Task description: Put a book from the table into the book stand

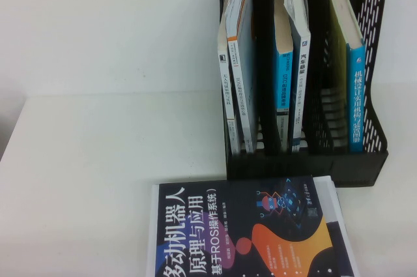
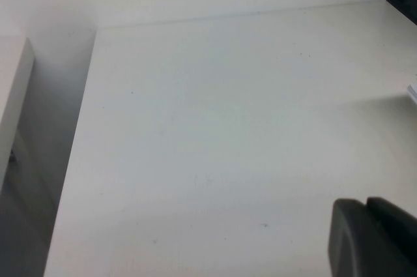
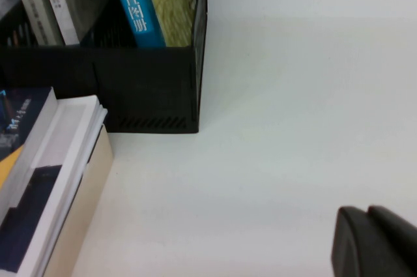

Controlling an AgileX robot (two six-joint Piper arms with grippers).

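Observation:
The dark navy book point(image 1: 247, 231) with a big white Chinese title and orange and purple blobs lies flat on the white table point(image 1: 98, 160) at the front, just before the black book stand point(image 1: 306, 160). Neither gripper shows in the high view. My left gripper point(image 2: 365, 208) hangs over bare table far left of the book, its fingers together and empty. My right gripper point(image 3: 367, 215) hangs over bare table to the right of the stand point(image 3: 143, 94) and the book point(image 3: 26, 179), its fingers together and empty.
Several upright books fill the stand's slots, among them a blue-spined one point(image 1: 356, 94) at the right and white ones point(image 1: 238, 62) at the left. The navy book rests on a white-edged stack point(image 3: 71, 160). The table's left edge point(image 2: 71, 160) drops off beside the left gripper.

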